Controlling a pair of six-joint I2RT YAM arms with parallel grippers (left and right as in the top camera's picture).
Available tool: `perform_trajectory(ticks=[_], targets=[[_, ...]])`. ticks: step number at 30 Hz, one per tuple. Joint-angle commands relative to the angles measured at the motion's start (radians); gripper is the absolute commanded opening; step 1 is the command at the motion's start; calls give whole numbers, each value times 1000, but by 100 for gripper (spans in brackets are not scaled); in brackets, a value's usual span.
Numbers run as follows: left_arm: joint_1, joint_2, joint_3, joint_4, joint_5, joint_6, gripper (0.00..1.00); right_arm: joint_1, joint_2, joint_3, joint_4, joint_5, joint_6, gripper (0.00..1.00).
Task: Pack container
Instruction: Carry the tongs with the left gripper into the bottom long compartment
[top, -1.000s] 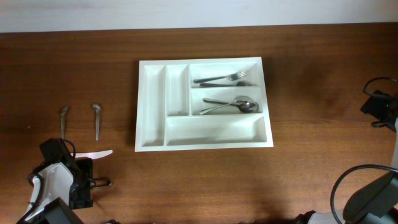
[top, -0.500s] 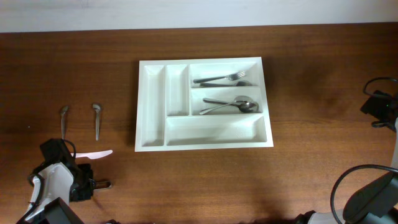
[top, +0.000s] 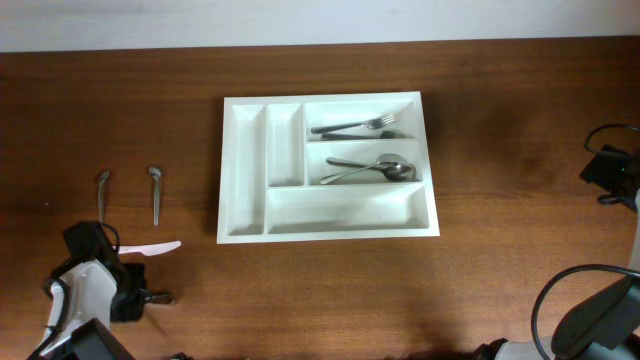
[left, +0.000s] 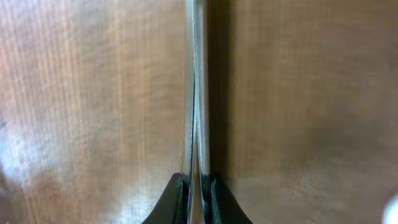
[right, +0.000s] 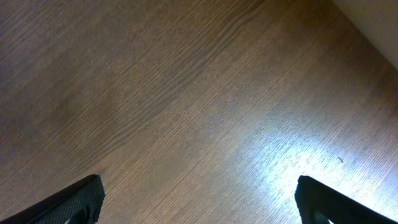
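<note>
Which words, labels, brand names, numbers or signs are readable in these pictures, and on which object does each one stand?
There are none: no view shows readable text.
The container: plain white, no marking.
The forks and spoons inside it: too small to show any stamp.
The thin metal piece held by the left gripper: no mark visible.
</note>
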Motion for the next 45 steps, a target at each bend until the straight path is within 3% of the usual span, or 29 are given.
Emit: perform_trajectory(ticks=[1,8,12,21,25,30,34,42,45], targets=[[-20,-41,96,9,121,162,2,-5,-3,-3,3,16,0,99],[-224,-103,331,31,305,533,2,-5,-3,-3,3,16,0,99],[-401,-107,436,38,335,551,2,-5,-3,-3,3,16,0,99],[-737,-102,453,148,336,-56,2,-5,-3,-3,3,16,0,99],[-853,-102,453,141,336,-217,2,-5,-3,-3,3,16,0,99],[-983,-96,453,143,306,-533,2,-5,-3,-3,3,16,0,99],[-1054,-68,453,142,275,-652,4,-5,-3,-3,3,16,0,99],[-1187,82,453,151,298,-1004,4,-5,-3,-3,3,16,0,99],[-1221,140,453,224,309,-1022,2,-5,-3,-3,3,16,0,99]])
